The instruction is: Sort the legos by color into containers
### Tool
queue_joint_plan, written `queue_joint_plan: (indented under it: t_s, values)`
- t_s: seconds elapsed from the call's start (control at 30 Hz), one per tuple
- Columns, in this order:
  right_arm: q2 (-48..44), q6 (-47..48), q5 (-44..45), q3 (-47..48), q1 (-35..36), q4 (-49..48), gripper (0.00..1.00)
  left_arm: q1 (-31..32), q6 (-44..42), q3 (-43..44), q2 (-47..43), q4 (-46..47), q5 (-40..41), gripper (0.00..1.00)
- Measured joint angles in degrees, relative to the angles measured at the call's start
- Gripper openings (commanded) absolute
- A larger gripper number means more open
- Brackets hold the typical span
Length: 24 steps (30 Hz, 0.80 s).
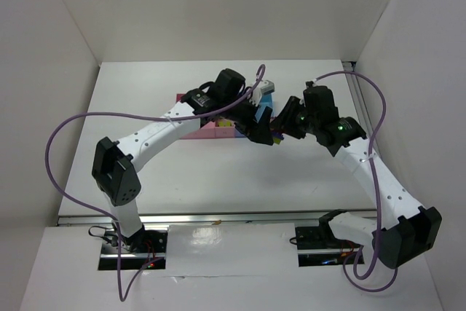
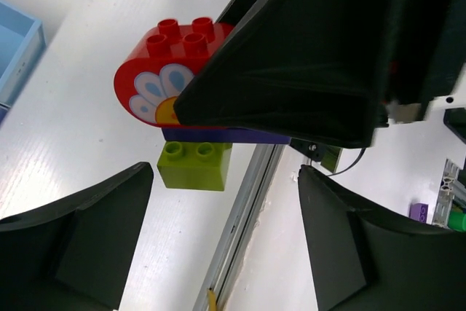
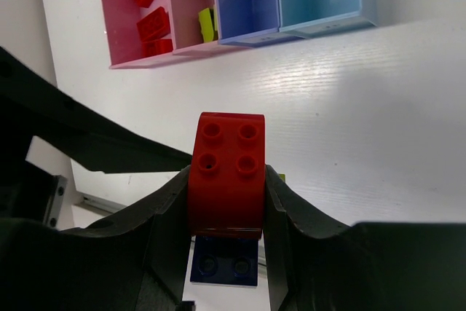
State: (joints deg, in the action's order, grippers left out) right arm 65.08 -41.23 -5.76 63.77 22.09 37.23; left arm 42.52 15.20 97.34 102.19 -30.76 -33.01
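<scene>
The right pincer (image 3: 227,183) grips a red brick (image 2: 153,71). The green brick (image 2: 194,167) stuck below it points at the left pincer (image 2: 226,172), wide open just beside it, near the bins (image 3: 145,63).

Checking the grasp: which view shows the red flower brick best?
Left wrist: the red flower brick shows side-on, with studs, print, and the blue brick and lime brick below it. Right wrist shows it end-on, clamped in the right gripper. Top external barely shows it.
</scene>
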Motion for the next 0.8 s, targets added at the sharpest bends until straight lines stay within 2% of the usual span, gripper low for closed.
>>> queue_joint_plan:
  t_s: [0.27,0.3,0.4,0.53,0.57,0.63,0.67,0.8]
  values:
    - [-0.24,0.02,-1.36,1.99,0.00,-0.09,0.26,-1.05,0.02,-0.26,0.39,0.26,-1.27,0.83]
    - [-0.24,0.02,-1.53,2.01,0.00,-0.09,0.26,-1.16,0.07,-0.26,0.59,0.46,-1.62,0.78]
    - [-0.24,0.04,-2.08,2.01,0.00,-0.07,0.26,-1.31,0.20,-0.44,0.96,1.31,-2.25,0.76]
    - [-0.24,0.02,-2.73,2.03,0.00,-0.07,0.26,-1.31,1.01,-0.79,0.96,2.56,-2.97,0.65]
    - [-0.24,0.02,-2.97,2.08,0.00,-0.04,0.26,-1.31,1.42,-0.90,0.96,2.95,-3.17,0.56]
    - [-0.22,0.07,-3.15,2.25,0.00,-0.04,0.26,-1.31,1.75,-1.01,1.20,3.56,-3.39,0.47]
    - [-0.22,0.26,-3.13,2.38,-0.02,0.20,0.26,-1.31,1.62,-1.03,1.44,3.69,-3.28,0.36]
    - [-0.09,0.35,-2.19,2.45,-0.11,0.66,0.25,-1.81,2.12,-1.49,1.79,4.52,-3.76,0.14]
